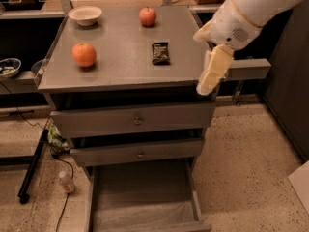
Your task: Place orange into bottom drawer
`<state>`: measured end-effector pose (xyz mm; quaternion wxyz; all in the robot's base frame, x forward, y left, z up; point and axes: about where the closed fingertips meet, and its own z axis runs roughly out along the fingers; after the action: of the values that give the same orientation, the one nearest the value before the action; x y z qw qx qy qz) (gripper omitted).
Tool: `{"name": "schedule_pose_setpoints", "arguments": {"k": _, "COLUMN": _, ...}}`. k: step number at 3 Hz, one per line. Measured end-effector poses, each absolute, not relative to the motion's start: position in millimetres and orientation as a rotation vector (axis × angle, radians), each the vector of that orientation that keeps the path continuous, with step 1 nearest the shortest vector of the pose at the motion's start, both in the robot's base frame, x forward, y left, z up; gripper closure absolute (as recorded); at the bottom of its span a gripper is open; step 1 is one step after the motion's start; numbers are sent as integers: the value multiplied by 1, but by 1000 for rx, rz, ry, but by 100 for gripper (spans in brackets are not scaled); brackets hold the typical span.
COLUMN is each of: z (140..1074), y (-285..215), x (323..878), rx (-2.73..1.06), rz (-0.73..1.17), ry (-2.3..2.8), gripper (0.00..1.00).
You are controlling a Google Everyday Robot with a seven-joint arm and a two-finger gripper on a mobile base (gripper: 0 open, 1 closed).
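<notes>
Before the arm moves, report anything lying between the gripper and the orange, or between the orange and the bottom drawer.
The gripper hangs at the right front edge of the cabinet top. Only the flat dark packet lies near its line to the orange. The bottom drawer stands open, nothing visible blocking it.

dim warm light cast from above, shadow thrown under orange (84,54), gripper (204,87) lit pale at right edge of cabinet (120,74)

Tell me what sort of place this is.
Probably a lab or workshop: grey drawer cabinet on speckled floor, loose cables beside it, an orange staged on top. The tool hangs at the cabinet's right edge.
</notes>
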<state>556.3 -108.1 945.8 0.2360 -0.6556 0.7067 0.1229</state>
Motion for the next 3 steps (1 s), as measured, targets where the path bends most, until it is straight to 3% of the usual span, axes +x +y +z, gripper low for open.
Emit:
{"name": "schedule_pose_setpoints", "arguments": {"k": 1, "z": 945, "y": -89, "x": 575, "rx": -1816, "rz": 359, "ry": 1905, "gripper": 0}}
{"name": "schedule_pose_setpoints", "arguments": {"k": 2, "z": 941, "y": -39, "x": 616, "rx": -1865, "rz": 381, "ry": 1839, "gripper": 0}}
{"name": "schedule_pose_setpoints", "arguments": {"k": 3, "z": 941, "y": -39, "x": 616, "rx": -1865, "rz": 381, "ry": 1838, "gripper": 0}}
